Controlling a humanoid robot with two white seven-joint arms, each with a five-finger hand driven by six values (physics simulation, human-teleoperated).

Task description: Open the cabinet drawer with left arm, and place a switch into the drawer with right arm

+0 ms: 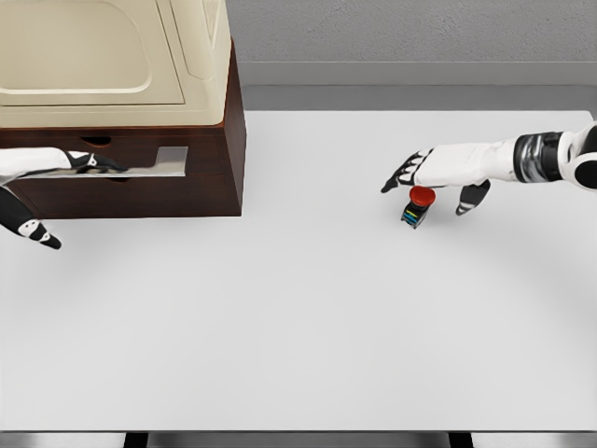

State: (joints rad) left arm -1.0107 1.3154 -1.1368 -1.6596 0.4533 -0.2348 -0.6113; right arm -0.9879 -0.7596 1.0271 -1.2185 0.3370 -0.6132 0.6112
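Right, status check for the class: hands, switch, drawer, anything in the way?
Left hand at drawer front, grip unclear. Right hand open above red-topped switch, not grasping. Table between switch and cabinet unobstructed.

I see a matt white table [308, 308], dark polished wood cabinet [210, 177], glossy cream plastic top [103, 65], and shiny red switch [418, 205] cap.

One cabinet [140, 140], one switch [417, 206], two hands, seemingly one drawer [159, 161].

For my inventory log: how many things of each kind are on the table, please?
Cabinet: 1
Switch: 1
Total: 2
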